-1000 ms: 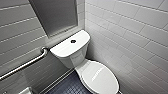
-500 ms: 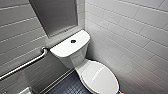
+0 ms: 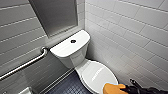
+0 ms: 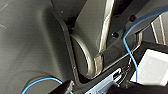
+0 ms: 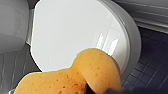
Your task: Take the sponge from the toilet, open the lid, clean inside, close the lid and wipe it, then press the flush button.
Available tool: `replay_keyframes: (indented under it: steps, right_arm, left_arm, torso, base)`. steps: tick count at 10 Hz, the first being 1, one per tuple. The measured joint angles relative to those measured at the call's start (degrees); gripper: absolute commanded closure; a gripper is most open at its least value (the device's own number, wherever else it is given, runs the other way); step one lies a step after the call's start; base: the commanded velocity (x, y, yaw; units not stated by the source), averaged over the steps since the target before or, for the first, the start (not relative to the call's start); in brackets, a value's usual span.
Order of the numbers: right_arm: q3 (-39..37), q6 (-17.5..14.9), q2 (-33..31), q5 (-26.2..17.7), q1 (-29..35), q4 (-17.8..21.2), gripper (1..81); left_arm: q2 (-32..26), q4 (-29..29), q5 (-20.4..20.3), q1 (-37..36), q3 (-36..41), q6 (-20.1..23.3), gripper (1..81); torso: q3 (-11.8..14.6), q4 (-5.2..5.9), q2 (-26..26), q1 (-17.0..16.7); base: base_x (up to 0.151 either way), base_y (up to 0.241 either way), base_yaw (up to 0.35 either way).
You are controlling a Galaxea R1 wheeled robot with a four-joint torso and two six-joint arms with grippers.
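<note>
White tiled walls [image 3: 130,32], grey recessed panel [image 3: 56,15], grab bar [image 3: 23,65], dark floor [image 3: 68,86].

sponge [image 3: 112,88]: cut by bottom edge | lid [image 3: 96,75]: front rim behind sponge | grab bar [image 3: 25,65]: cut at left edge

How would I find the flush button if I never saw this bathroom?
Look for the white toilet against the tiled walls. On the top of its tank, in the middle, sits the flush button. It is the one small dark circle on all that white.
</note>
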Motion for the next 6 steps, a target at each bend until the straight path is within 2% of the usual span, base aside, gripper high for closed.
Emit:
replay_keyframes:
  steps: [3,6]
  right_arm:
    - [-4.1,0.0,8.9,-7.4,7.4,0.0,81.1]
    - [-13.3,0.7,15.7,-11.4,10.4,0.0,81.1]
  left_arm:
    - [-0.1,0.0,0.0,0.0,0.0,0.0,1.0]
    - [-0.5,-0.1,0.0,0.0,0.0,0.0,1.0]
  torso:
    - [0.0,0.00,0.0,0.0]
    - [0.0,0.00,0.0,0.0]
  base:
    - [0.000,0.000,0.000]
    - [0.000,0.000,0.000]
